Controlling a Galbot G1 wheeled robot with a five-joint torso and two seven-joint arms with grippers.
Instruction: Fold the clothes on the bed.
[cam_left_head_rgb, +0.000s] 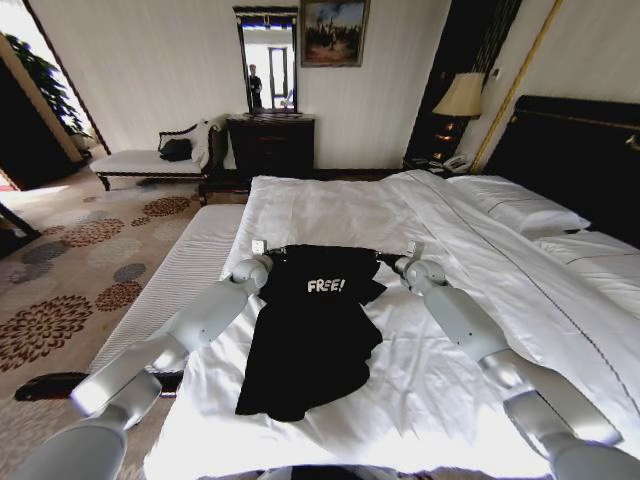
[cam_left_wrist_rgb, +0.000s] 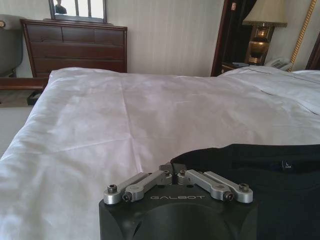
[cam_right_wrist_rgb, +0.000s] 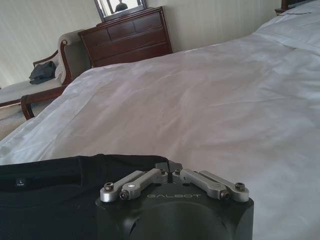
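At frame centre on the white bed (cam_left_head_rgb: 330, 205), the left gripper (cam_left_head_rgb: 262, 250) and right gripper (cam_left_head_rgb: 408, 252) pinch the black FREE! T-shirt's (cam_left_head_rgb: 315, 335) shoulders, mid-fold; next likely needs laying them down and letting go.

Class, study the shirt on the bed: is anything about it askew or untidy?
Yes. The black T-shirt lies rumpled on the bed: its lower part is bunched and slants toward the robot's left, while the left gripper and right gripper sit at its shoulders.

Black T-shirt (cam_left_head_rgb: 318, 335) with white "FREE!" lettering, white duvet (cam_left_head_rgb: 440, 250), brown-flowered beige carpet (cam_left_head_rgb: 70, 270)
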